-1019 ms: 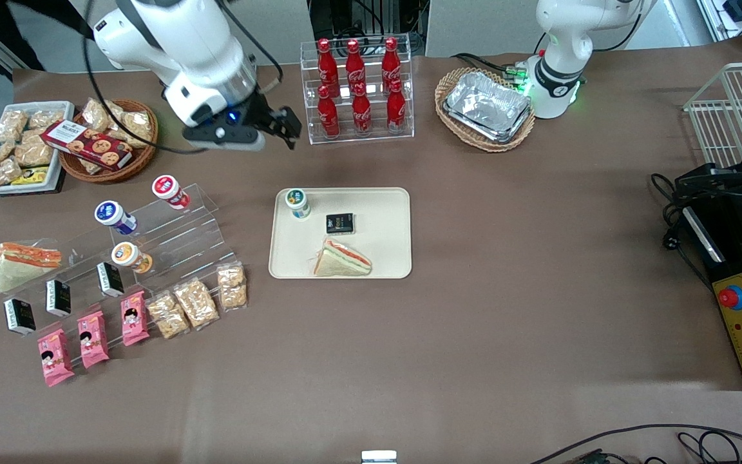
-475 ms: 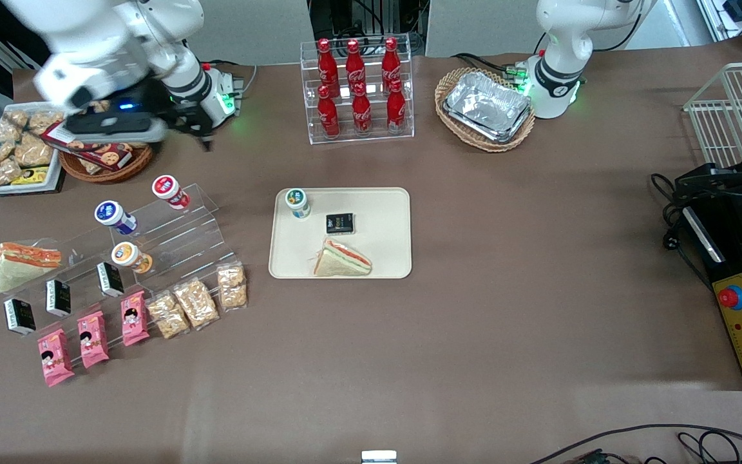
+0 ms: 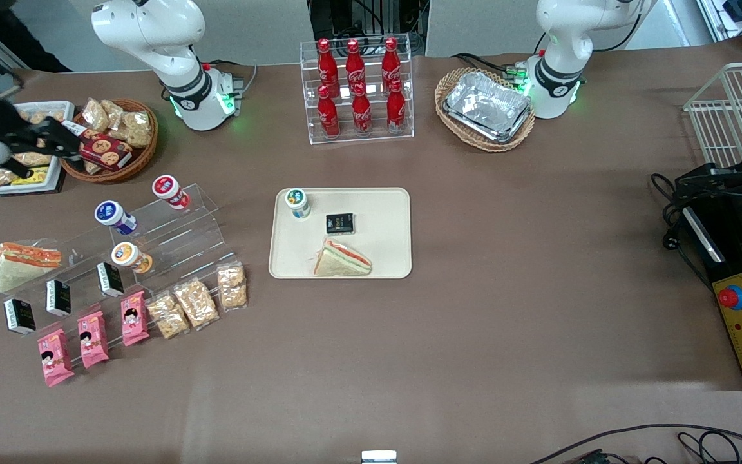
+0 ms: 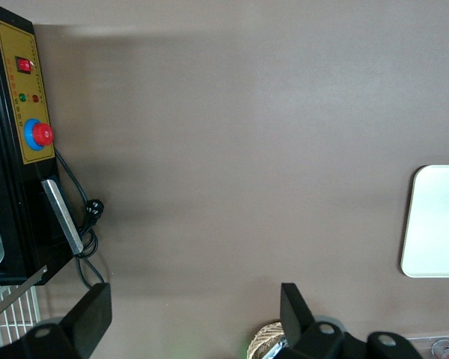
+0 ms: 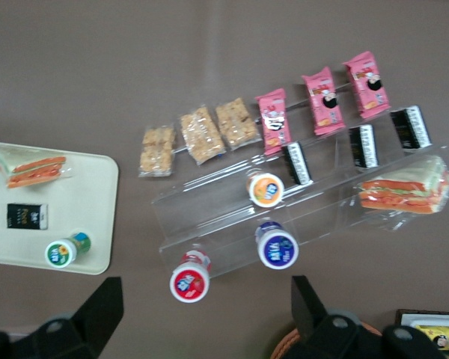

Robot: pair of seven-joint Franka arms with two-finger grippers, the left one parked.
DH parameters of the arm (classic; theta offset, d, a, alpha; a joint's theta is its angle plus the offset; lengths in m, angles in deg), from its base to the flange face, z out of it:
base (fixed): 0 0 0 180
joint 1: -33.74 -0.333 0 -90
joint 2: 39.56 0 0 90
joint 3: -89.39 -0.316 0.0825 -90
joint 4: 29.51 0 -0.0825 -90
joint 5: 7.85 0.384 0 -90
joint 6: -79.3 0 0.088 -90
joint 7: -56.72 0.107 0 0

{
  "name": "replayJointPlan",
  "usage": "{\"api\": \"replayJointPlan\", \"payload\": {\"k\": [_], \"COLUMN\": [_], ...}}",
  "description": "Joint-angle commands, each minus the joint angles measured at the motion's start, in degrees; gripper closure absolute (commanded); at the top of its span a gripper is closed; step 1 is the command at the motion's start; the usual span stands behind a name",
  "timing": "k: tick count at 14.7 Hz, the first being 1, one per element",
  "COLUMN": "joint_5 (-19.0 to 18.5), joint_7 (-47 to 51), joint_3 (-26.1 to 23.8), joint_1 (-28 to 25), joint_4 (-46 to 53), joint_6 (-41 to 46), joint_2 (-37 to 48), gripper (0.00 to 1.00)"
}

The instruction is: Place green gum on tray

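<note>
The green gum point(image 3: 297, 203) stands upright on the tray point(image 3: 387, 258), in the tray corner farthest from the front camera. The right wrist view shows the same green gum point(image 5: 62, 250) on the tray point(image 5: 82, 191), beside a small black packet point(image 3: 339, 223) and a wrapped sandwich point(image 3: 342, 259). My gripper point(image 3: 46, 158) hangs high at the working arm's end of the table, over the clear stepped shelf. Its jaws stand wide apart, and the gripper point(image 5: 206, 310) holds nothing.
A clear stepped shelf point(image 3: 178, 238) carries a red-lidded bottle point(image 3: 168, 191), a blue one point(image 3: 113, 216) and an orange one point(image 3: 129, 256). Snack packets point(image 3: 194, 303) lie nearer the camera. A cola rack point(image 3: 358, 90) and a basket of foil trays point(image 3: 487, 106) stand farther back.
My gripper has swung away from above the table near the cola rack to the working arm's end, over the clear stepped shelf. The green gum has stayed put on the tray.
</note>
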Motion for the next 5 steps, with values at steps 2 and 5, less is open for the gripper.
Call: {"api": "replayJointPlan", "payload": {"k": [2, 5], "joint_5": [0.3, 0.3], "joint_7": [-1.2, -1.4], "joint_3": [-0.8, -0.7], "joint_1": [5.3, 5.5], "joint_4": [2.9, 2.9], "joint_6": [1.8, 2.0], "joint_2": [-1.0, -1.0], "gripper": [0.00, 0.00]}}
